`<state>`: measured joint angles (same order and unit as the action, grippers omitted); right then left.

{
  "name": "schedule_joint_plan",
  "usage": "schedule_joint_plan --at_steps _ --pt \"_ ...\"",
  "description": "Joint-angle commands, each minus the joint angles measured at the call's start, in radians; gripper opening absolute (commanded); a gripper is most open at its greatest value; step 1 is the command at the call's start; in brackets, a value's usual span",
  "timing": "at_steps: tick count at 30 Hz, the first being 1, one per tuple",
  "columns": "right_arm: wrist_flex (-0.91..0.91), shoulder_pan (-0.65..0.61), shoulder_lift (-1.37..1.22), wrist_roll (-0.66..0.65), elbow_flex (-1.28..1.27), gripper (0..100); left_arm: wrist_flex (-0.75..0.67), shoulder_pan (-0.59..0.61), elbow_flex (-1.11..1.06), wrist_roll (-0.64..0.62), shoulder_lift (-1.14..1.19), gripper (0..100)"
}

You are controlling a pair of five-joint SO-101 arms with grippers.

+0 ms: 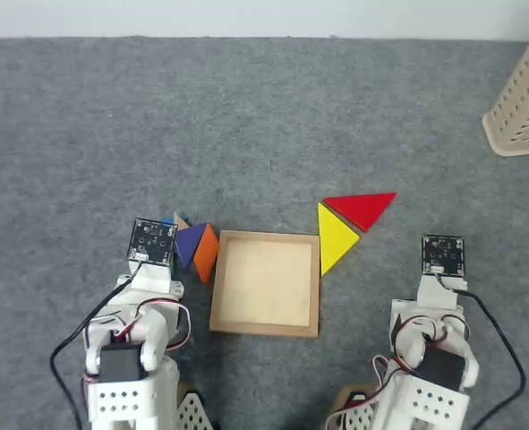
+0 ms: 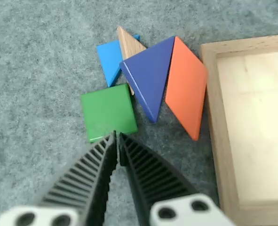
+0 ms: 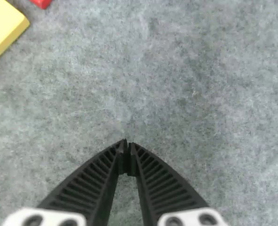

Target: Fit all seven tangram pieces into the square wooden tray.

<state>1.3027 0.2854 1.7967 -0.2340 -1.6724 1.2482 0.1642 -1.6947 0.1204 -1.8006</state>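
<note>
The left gripper (image 2: 117,137) is fully closed on nothing, with its tips at one edge of the green square (image 2: 108,112). This piece lies clustered with the light blue triangle (image 2: 109,60), the natural wood triangle (image 2: 129,44), the dark blue triangle (image 2: 149,77) and the orange parallelogram (image 2: 186,92) on the grey carpet (image 1: 264,116), just beside the left side of the square wooden tray (image 1: 266,236). The right gripper (image 3: 127,143) is also closed on nothing over bare carpet to the tray's right, while the yellow triangle (image 1: 334,237) lies just beside the tray's far right corner with the red triangle (image 1: 361,208) just beyond it.

grey felt mat (image 1: 264,125) | beige perforated basket (image 1: 524,98), far corner of mat
</note>
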Motion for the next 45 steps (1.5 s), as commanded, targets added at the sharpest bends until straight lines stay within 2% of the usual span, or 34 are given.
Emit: schedule_joint_plan --at_steps 1,3,7,9,13,17,20,24,30,37,40,45 --pt "0.004 0.008 0.018 -0.012 -0.011 0.9 0.006 0.003 0.008 0.008 0.000 1" --pt "-0.010 0.005 0.019 -0.012 -0.009 0.9 0.006 0.003 0.008 0.008 0.000 1" --pt "-0.176 0.012 0.019 -0.020 -0.009 1.1 0.006 0.003 0.008 0.008 0.000 1" --pt "-0.237 0.008 0.018 -0.069 0.015 1.1 0.006 0.003 0.008 0.008 0.000 1" --pt "-0.259 -0.002 0.018 -0.129 0.109 1.1 0.006 0.003 0.008 0.008 0.000 1" --pt "-0.225 -0.099 -0.025 -0.132 0.235 1.1 0.006 0.003 0.008 0.008 0.000 1" --pt "-0.209 -0.191 -0.196 -0.129 0.345 2.2 0.006 0.003 0.008 0.008 0.000 1" --pt "-0.206 -0.289 -0.585 -0.121 0.560 8.4 0.006 0.003 0.008 0.008 0.000 1" --pt "-0.119 -0.472 -1.138 0.071 0.936 11.3 0.006 0.003 0.008 0.008 0.000 1" --pt "-0.094 -0.702 -1.537 0.252 1.220 23.1 0.006 0.003 0.008 0.008 0.000 1" --pt "-0.104 -0.730 -1.653 0.290 1.286 24.2 0.006 0.003 0.008 0.008 0.000 1" --pt "-0.226 -0.693 -1.782 0.379 1.298 24.1 0.006 0.003 0.008 0.008 0.000 1"
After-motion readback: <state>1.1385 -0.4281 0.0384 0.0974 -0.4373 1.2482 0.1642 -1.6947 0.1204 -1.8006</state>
